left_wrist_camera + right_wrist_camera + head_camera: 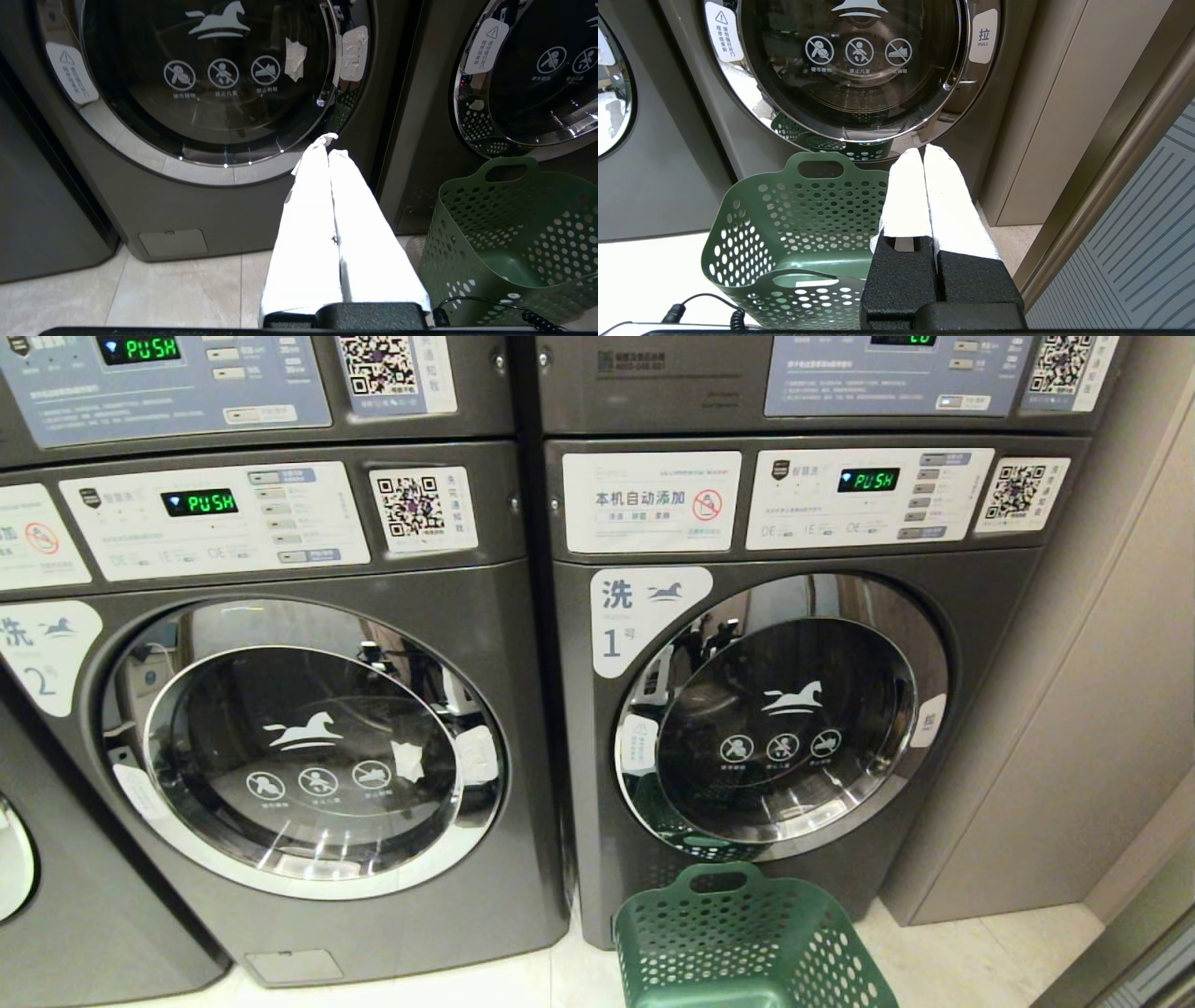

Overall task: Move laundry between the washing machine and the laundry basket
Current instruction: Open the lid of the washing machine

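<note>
The washing machine (pixel 196 205), door closed, stands ahead of the left gripper (pixel 328 143). The empty laundry basket (pixel 794 219) sits just beside the right gripper (pixel 923 151). Both jaws are pressed together, holding nothing.

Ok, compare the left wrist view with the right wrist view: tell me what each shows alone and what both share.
Only the left wrist view shows the left gripper, shut, before the washing machine and its closed door. Only the right wrist view shows the right gripper, shut, a PULL label and a beige wall panel. Both show the empty laundry basket and the neighbouring machine.
</note>
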You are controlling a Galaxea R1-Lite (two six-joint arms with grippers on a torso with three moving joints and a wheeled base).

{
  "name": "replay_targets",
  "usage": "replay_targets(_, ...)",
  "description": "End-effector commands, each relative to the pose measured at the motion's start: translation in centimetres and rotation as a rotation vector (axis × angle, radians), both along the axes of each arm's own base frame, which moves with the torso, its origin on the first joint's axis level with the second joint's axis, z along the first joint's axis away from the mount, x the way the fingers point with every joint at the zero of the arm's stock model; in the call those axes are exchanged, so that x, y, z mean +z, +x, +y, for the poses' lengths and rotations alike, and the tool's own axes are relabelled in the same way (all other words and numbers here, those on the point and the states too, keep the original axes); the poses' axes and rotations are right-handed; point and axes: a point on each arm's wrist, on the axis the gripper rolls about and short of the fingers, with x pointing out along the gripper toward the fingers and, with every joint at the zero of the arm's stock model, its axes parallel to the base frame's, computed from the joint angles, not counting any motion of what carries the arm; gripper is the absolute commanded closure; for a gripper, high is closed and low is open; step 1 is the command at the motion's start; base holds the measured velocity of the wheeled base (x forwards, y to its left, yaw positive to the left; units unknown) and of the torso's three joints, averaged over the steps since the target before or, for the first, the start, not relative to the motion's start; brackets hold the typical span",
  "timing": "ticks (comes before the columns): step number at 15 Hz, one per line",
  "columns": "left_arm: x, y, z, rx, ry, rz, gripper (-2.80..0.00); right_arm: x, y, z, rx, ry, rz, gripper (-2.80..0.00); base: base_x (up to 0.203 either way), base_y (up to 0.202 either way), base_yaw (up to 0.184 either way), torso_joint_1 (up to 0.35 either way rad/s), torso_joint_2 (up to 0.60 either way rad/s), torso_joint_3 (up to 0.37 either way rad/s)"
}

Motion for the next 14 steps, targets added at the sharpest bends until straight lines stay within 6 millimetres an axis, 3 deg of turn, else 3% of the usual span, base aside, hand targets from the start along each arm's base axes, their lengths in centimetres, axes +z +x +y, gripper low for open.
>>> replay_targets(1, 1.2, -0.3, 0.0, -0.008, 0.017, -0.051, 0.00, 0.0, 0.0, 0.0, -0.002, 0.003, 0.001, 0.00, 0.000, 0.000, 0.000, 0.000, 0.00, 0.000)
replay_targets(4, 8.4, -2.2, -0.2, -0.082, 0.025, -0.177, 0.00, 0.0, 0.0, 0.0, -0.002, 0.003, 0.001, 0.00, 0.000, 0.000, 0.000, 0.000, 0.00, 0.000)
replay_targets(5, 10.8, -2.1, -0.2, -0.132, -0.001, -0.148, 0.00, 0.0, 0.0, 0.0, -0.002, 0.003, 0.001, 0.00, 0.000, 0.000, 0.000, 0.000, 0.00, 0.000)
replay_targets(7, 13.6, 0.9, -0.4, -0.256, -0.069, 0.036, 0.00, 0.0, 0.0, 0.0, -0.002, 0.003, 0.001, 0.00, 0.000, 0.000, 0.000, 0.000, 0.00, 0.000)
replay_targets(11, 14.0, 10.6, -1.6, -0.456, -0.159, 0.334, 0.00, 0.0, 0.0, 0.0, -0.002, 0.003, 0.001, 0.00, 0.000, 0.000, 0.000, 0.000, 0.00, 0.000)
replay_targets(12, 13.7, 13.4, -1.9, -0.482, -0.171, 0.370, -2.80, 0.0, 0.0, 0.0, -0.002, 0.004, 0.001, 0.00, 0.000, 0.000, 0.000, 0.000, 0.00, 0.000)
replay_targets(14, 12.8, 18.9, -2.6, -0.506, -0.181, 0.415, -2.80, 0.0, 0.0, 0.0, -0.002, 0.003, 0.001, 0.00, 0.000, 0.000, 0.000, 0.000, 0.00, 0.000)
